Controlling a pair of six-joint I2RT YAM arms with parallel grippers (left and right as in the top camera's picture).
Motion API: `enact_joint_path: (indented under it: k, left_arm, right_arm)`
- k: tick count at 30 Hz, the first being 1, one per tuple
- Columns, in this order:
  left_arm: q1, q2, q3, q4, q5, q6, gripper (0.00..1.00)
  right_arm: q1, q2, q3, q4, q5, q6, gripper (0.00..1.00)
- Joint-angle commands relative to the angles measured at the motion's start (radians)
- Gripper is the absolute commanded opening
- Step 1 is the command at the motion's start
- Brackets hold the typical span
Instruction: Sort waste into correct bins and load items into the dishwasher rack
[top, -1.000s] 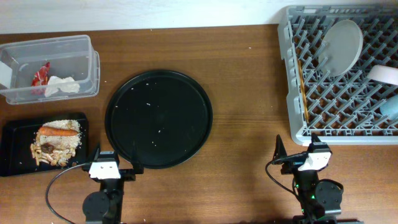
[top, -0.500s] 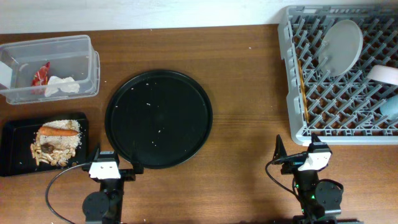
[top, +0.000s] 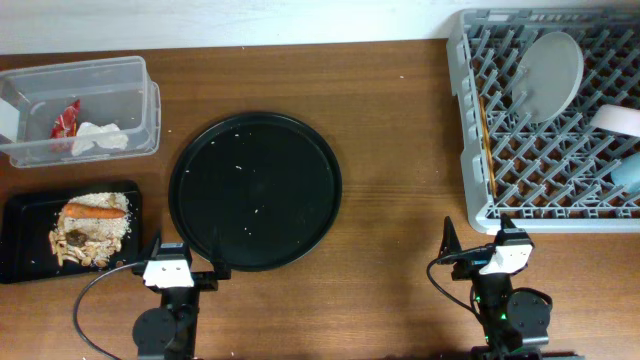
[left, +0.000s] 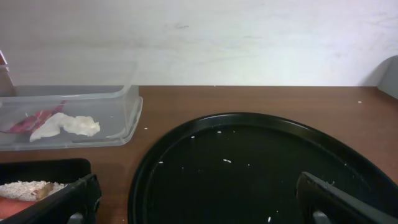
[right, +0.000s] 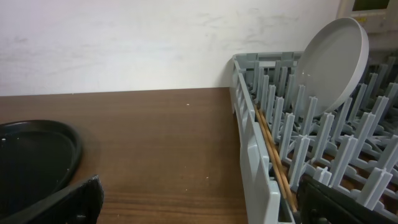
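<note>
Left gripper (left: 198, 186) sits at the tabletop's (top: 390, 150) near edge, fingers (left: 65, 200) wide apart, holding nothing. Tissue (top: 98, 137) and red wrapper (top: 66, 120) lie in the clear tub (top: 80, 68), carrot (top: 95, 211) in the black tray (top: 20, 250). Right gripper (right: 200, 186) fingers (right: 59, 202) are also wide and empty. The plate (top: 549, 76) stands in the rack (top: 550, 222).

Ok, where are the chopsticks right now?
Overhead, far right: the chopsticks lie inside the dishwasher rack along its left wall, just left of the upright white plate.
</note>
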Motion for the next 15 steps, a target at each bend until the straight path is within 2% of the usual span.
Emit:
enact_joint_path:
  k: [1,15]
  left_arm:
    - [0.005,-0.010,-0.005,-0.001,-0.014,0.019,0.99]
    - [0.005,-0.010,-0.005,-0.001,-0.014,0.019,0.99]
  right_arm:
    - [-0.006,-0.009,-0.005,-0.005,0.012,-0.008,0.98]
    - [-0.006,-0.009,-0.005,-0.005,0.012,-0.008,0.98]
